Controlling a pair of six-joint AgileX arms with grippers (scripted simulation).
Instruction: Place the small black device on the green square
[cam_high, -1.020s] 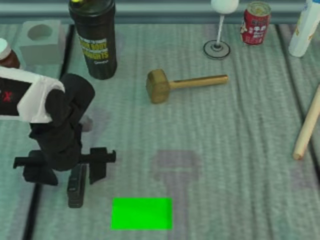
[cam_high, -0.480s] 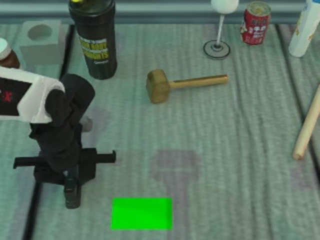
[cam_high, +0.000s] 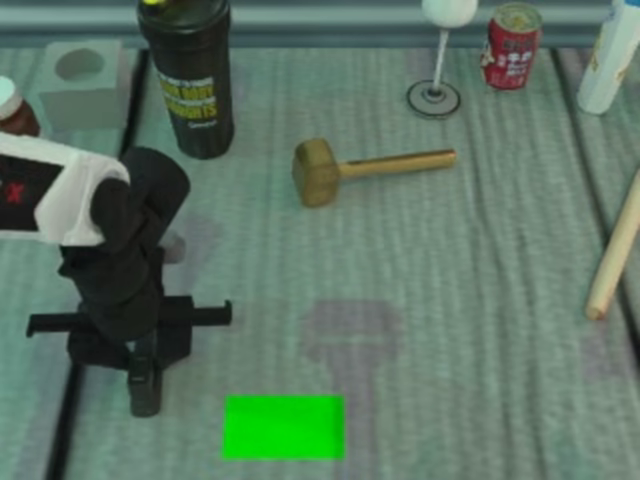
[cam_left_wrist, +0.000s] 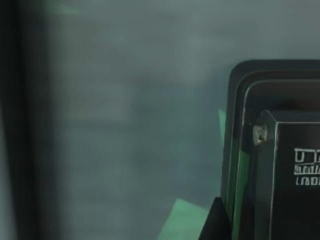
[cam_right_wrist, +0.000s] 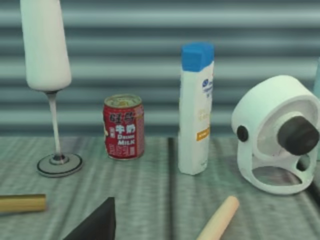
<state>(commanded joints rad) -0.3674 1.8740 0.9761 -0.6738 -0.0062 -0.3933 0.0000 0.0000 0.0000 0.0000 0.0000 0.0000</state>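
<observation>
The small black device (cam_high: 145, 392) lies on the table's front left, its near end sticking out below my left gripper (cam_high: 146, 366), whose fingers are shut on it from both sides. In the left wrist view the device (cam_left_wrist: 280, 170) fills the right side as a large black block. The green square (cam_high: 283, 427) lies flat just right of the device, apart from it; part of the green square (cam_left_wrist: 187, 220) shows past the device's edge. My right arm is out of the top view; only one black fingertip (cam_right_wrist: 100, 225) shows in its wrist view.
A tall black shaker bottle (cam_high: 187, 75), grey block (cam_high: 82, 80) and brown jar (cam_high: 15, 110) stand at the back left. A wooden hammer (cam_high: 365, 167) lies mid-table. Wine glass (cam_high: 436, 60), red can (cam_high: 512, 45), white bottle (cam_high: 612, 55) and rolling pin (cam_high: 615, 250) are on the right.
One second ago the left gripper's fingers stood wide apart over the device; they have closed on it. The device has shifted slightly left. Little differs over the last half second.
</observation>
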